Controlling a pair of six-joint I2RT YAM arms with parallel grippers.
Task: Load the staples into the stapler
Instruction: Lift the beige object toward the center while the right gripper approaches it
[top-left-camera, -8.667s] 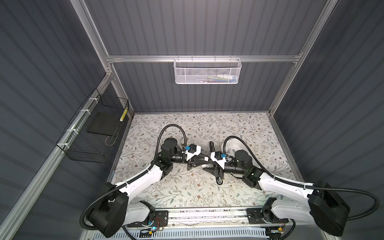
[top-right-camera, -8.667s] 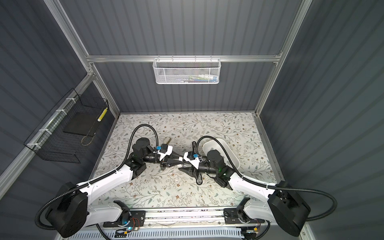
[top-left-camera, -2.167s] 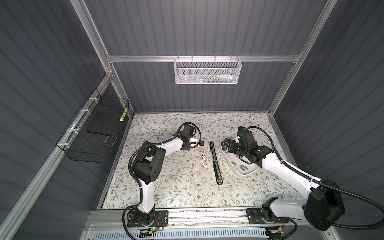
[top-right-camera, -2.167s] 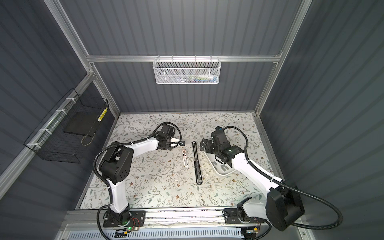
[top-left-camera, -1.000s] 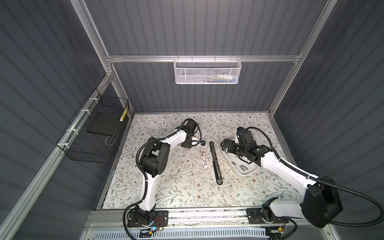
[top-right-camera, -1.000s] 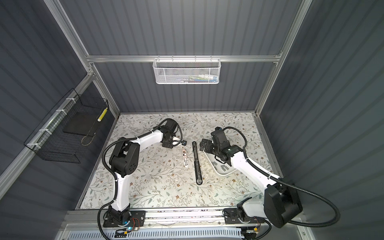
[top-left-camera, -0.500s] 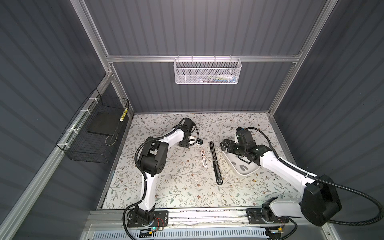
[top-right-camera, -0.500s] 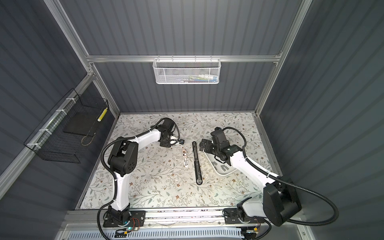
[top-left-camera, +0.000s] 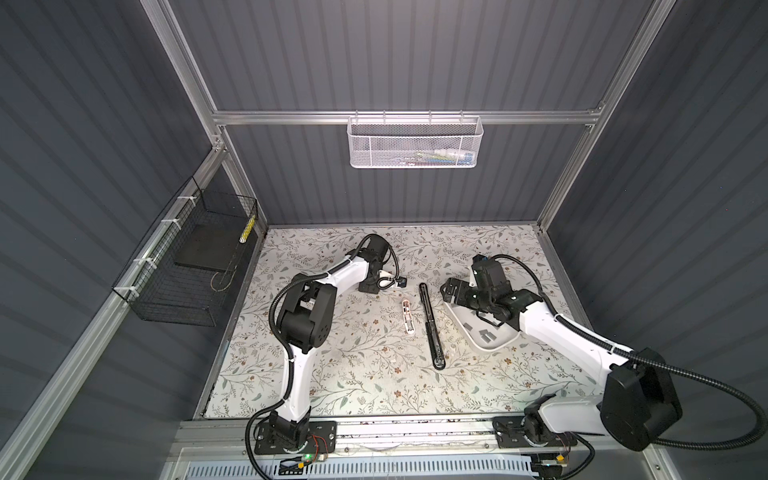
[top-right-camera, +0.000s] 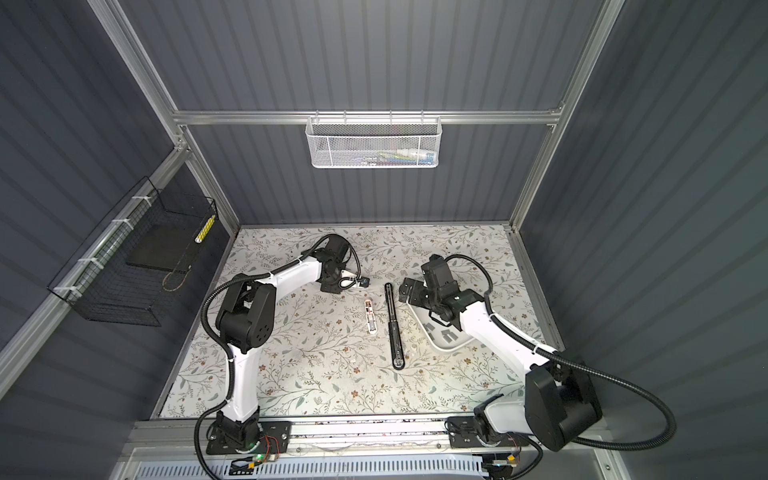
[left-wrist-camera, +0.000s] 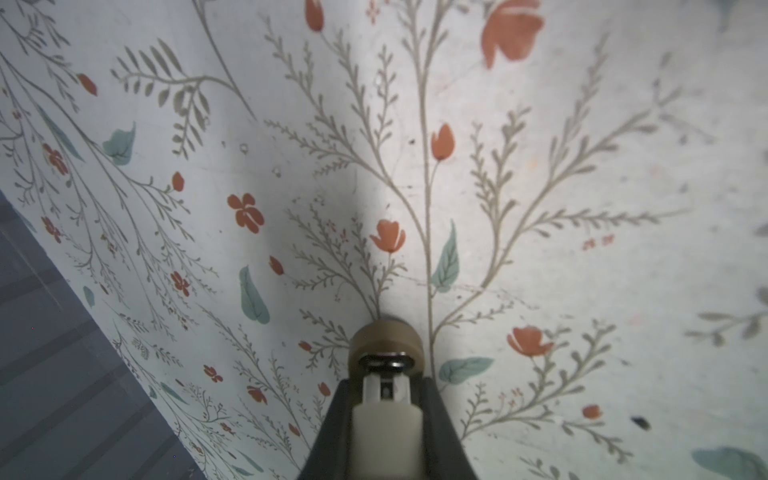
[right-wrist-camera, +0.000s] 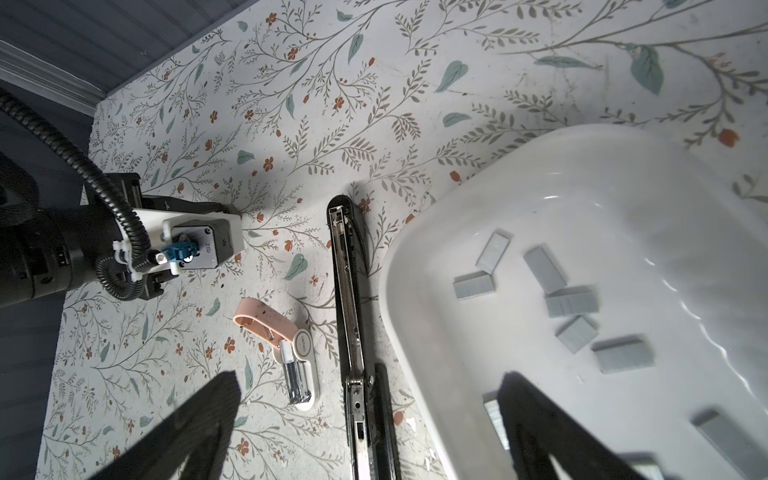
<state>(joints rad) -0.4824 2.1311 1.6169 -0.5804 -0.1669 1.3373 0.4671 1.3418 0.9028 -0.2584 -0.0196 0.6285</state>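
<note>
The black stapler (top-left-camera: 430, 326) (top-right-camera: 393, 326) lies opened out flat in the middle of the floral table, its metal rail showing (right-wrist-camera: 345, 282). Several grey staples (right-wrist-camera: 571, 301) (top-left-camera: 484, 332) lie loose in a white tray (right-wrist-camera: 582, 199) (top-left-camera: 496, 343) right of it. My right gripper (right-wrist-camera: 365, 436) (top-left-camera: 453, 291) hangs open above the stapler and the tray's left rim, holding nothing. My left gripper (left-wrist-camera: 386, 353) (top-left-camera: 371, 291) is shut on a small tan object, its tip down near the table left of the stapler's far end.
A small pink and white tool (top-left-camera: 407, 318) (right-wrist-camera: 286, 353) lies just left of the stapler. A black wire basket (top-left-camera: 187, 270) hangs on the left wall and a white mesh basket (top-left-camera: 415, 143) on the back wall.
My left gripper has closed its jaws on a small tan object and has come well down and across to near the table. The right arm has moved a good way and opened wide.
</note>
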